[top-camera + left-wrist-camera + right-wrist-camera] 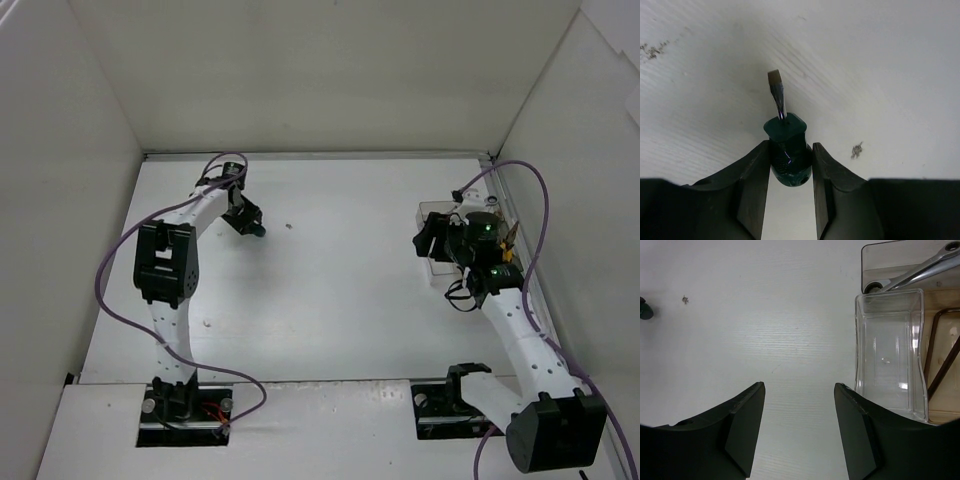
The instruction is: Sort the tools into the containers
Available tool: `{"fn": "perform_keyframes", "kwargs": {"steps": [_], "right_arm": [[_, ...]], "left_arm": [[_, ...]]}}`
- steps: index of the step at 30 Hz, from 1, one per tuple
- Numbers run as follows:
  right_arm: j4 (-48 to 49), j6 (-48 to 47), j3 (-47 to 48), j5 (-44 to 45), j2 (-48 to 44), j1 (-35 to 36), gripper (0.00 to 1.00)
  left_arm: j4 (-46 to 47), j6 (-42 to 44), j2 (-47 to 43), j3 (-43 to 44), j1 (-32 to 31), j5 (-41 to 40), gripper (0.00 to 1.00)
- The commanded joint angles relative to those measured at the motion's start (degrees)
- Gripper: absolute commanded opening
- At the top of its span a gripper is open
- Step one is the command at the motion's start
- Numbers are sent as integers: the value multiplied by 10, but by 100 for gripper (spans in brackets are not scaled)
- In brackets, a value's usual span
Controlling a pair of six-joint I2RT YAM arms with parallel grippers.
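Observation:
My left gripper (791,150) is shut on the stubby green-handled screwdriver (788,140), whose flat blade points away over the white table. From above the gripper (250,224) sits in the left half of the table. My right gripper (799,390) is open and empty, just left of an empty clear bin (887,350). Behind that bin, the silver wrench (920,269) lies in a second bin (880,257). Thin dark hex keys (940,355) lie in a tan-bottomed bin (940,412) at the right. From above, my right wrist hides most of the bins (438,214). The pliers are hidden.
A small dark scuff mark is on the table right of the left gripper, and also shows in the right wrist view (685,299). White walls enclose the table on three sides. The bins stand close to the right wall.

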Motion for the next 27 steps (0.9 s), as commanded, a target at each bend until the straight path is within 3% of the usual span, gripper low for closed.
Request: {"fn": "perform_keyframes", "kwargs": {"steps": [1, 7, 12, 16, 20, 27], "right_arm": [[27, -8, 20, -17, 2, 26, 55], [25, 8, 37, -30, -7, 32, 55], [25, 22, 45, -35, -11, 33, 56], [25, 33, 50, -76, 0, 33, 57], [26, 56, 70, -122, 15, 32, 57], [28, 81, 104, -173, 37, 34, 58]], "left_arm": [[12, 108, -94, 4, -39, -26, 0], [120, 175, -162, -57, -105, 63, 0], [166, 223, -182, -58, -168, 133, 0], [292, 238, -198, -100, -202, 242, 0], [361, 267, -211, -121, -225, 316, 0], [407, 324, -234, -125, -261, 372, 0]]}}
